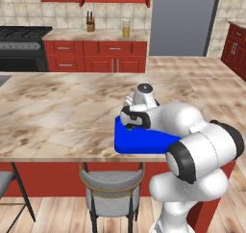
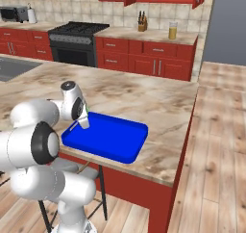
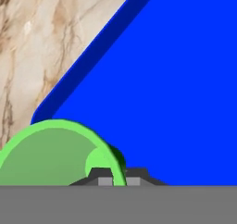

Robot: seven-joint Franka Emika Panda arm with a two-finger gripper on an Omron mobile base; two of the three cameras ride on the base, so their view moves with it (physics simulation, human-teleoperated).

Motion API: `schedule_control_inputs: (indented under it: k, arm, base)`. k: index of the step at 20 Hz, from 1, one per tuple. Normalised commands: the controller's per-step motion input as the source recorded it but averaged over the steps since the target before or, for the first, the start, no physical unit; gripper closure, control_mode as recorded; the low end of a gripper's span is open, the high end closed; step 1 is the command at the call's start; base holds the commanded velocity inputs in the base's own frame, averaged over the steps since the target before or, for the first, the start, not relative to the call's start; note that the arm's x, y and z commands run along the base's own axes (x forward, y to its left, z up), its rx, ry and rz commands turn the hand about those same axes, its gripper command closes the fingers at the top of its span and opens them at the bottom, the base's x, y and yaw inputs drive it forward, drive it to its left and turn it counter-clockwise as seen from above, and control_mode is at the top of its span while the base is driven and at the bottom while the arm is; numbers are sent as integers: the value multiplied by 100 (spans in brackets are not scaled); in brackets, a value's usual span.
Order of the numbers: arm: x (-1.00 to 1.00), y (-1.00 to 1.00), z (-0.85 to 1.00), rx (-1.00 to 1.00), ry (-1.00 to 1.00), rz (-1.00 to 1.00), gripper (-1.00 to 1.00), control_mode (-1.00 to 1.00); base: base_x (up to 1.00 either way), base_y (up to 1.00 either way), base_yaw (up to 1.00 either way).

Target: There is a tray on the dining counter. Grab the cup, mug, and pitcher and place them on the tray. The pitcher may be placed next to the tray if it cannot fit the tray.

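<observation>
Green cup is seen nearest, its rim pinched between the fingertips of the end effector, which are pressed almost together on the thin wall. It is held just over a corner of the blue tray, judged ready to be set down there. On the far wall counter, the pitcher is left standing, well apart from the tabletop.

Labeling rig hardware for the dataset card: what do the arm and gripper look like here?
The arm is glossy white, built of rounded bulbous segments with black bands at the joints and a round grey cap on top of the wrist. No cables or markings can be made out. The gripper has two small dark grey fingertips with lighter grey square pads.
</observation>
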Motion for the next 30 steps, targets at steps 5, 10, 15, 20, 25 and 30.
schedule_control_inputs:
  k: [5,10,15,20,25,30]
  arm:
    - [19,0,-11,0,1,0,100,-100]
    - [5,0,-2,0,8,0,100,-100]
    - [0,0,0,0,17,0,100,-100]
    - [2,0,0,0,12,0,100,-100]
    - [7,0,-9,0,2,0,100,-100]
    - [8,0,-14,-1,0,0,100,-100]
  base:
    - [0,0,0]
    - [0,0,0]
    - [0,0,0]
    - [0,0,0]
    - [0,0,0]
    - [0,0,0]
